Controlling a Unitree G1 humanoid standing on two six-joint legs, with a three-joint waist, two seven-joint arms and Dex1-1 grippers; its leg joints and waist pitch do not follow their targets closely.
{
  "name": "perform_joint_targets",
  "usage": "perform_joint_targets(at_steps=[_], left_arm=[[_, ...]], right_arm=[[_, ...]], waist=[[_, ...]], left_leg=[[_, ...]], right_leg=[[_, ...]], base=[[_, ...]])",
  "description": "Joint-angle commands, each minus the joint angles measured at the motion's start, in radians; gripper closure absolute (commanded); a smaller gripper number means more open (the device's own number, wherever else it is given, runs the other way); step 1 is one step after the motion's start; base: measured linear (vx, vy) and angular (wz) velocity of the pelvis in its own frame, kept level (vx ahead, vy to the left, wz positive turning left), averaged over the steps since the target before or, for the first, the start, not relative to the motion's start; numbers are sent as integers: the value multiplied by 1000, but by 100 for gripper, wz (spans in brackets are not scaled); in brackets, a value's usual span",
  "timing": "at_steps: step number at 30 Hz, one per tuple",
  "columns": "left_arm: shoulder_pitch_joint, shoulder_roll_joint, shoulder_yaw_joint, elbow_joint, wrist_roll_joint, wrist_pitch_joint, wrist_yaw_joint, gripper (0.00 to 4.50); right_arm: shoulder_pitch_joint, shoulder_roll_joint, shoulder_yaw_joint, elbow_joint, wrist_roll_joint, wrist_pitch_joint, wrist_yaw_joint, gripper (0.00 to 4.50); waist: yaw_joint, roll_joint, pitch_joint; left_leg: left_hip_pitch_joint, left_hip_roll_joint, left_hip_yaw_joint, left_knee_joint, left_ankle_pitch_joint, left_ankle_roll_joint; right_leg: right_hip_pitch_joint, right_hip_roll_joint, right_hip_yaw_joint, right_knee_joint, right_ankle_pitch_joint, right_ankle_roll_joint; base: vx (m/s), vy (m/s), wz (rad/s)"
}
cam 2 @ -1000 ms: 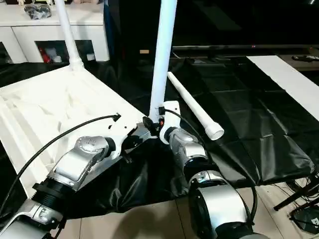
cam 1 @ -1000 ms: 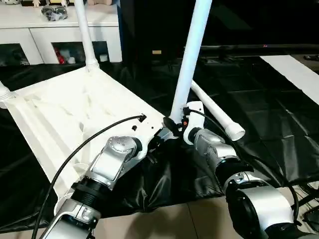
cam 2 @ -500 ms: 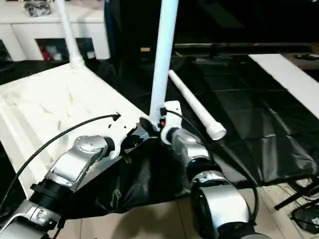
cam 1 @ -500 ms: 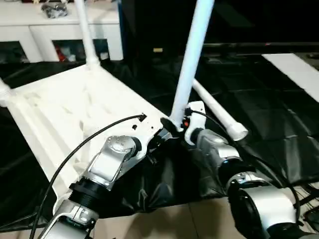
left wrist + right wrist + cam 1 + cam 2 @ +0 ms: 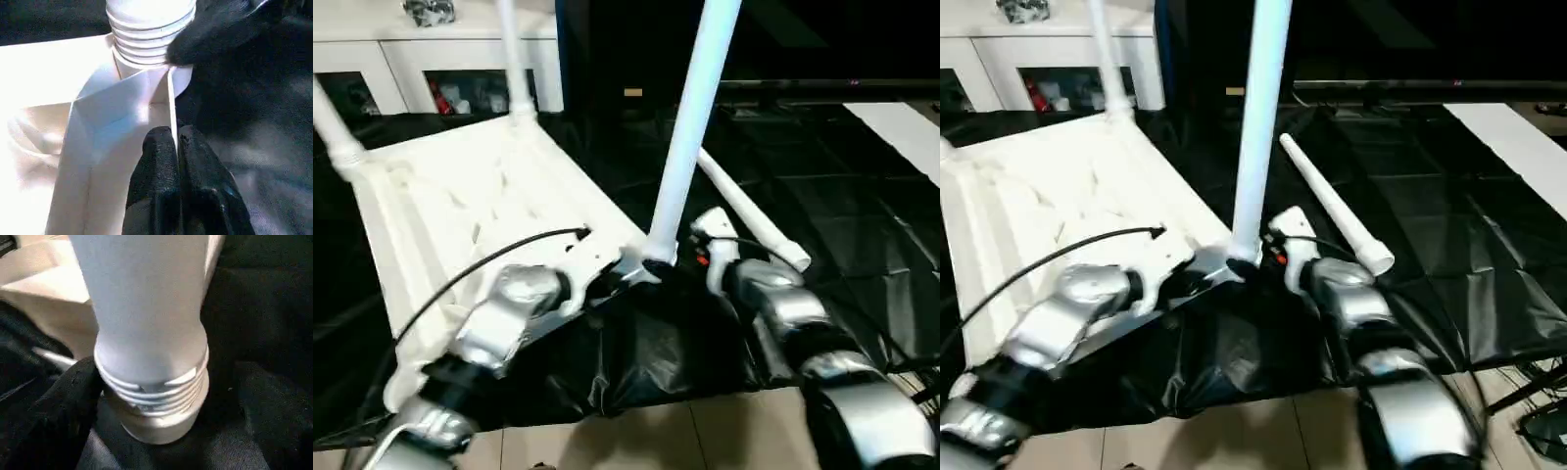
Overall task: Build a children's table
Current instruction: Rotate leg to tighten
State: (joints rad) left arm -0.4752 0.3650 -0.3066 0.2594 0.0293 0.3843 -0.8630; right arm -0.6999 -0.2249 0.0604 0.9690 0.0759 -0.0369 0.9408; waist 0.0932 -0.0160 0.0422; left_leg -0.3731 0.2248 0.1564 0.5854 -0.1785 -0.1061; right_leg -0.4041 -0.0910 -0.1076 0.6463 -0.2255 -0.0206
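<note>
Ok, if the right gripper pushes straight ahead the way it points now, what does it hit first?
Most likely the ribbed base of the upright leg, where it sits in the corner socket of the table top. It stands directly ahead, though depth is hard to judge.

Your tabletop [image 5: 460, 206] lies upside down at left; three legs [image 5: 690, 127] stand in it; spare leg [image 5: 754, 220] lies right.

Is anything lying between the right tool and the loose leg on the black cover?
Nothing visible does. The loose leg lies on bare black cover just beyond the right tool, which sits at the base of the standing leg.
</note>
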Motion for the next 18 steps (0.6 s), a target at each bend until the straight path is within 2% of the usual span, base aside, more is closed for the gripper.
perform_joint_targets(at_steps=[1,7,17,18], left_arm=[[-8,27,-26,-55,-23,-57,-87,450],[-9,49,-46,-58,-25,-71,-131,450],[-3,56,-66,-64,-26,-86,-166,450],[-4,56,-66,-62,-25,-88,-166,450]], right_arm=[[12,-34,24,-56,-4,-4,78,3],[11,-33,36,-63,-23,-17,78,3],[-9,-8,67,-59,-38,-29,95,3],[-12,-7,70,-55,-39,-30,101,3]], waist=[[-3,3,-64],[-3,4,-65],[-1,2,-65],[-1,-2,-66]], left_leg=[[5,6,14,-53,-93,81],[7,6,16,-52,-82,82],[9,7,19,-52,-77,82],[8,8,19,-52,-75,82]], right_leg=[[70,-45,58,-70,62,-254],[67,-46,59,-67,75,-266],[66,-46,63,-65,77,-264],[67,-45,64,-64,81,-264]], base=[[0,0,0],[0,0,0],[0,0,0],[0,0,0]])
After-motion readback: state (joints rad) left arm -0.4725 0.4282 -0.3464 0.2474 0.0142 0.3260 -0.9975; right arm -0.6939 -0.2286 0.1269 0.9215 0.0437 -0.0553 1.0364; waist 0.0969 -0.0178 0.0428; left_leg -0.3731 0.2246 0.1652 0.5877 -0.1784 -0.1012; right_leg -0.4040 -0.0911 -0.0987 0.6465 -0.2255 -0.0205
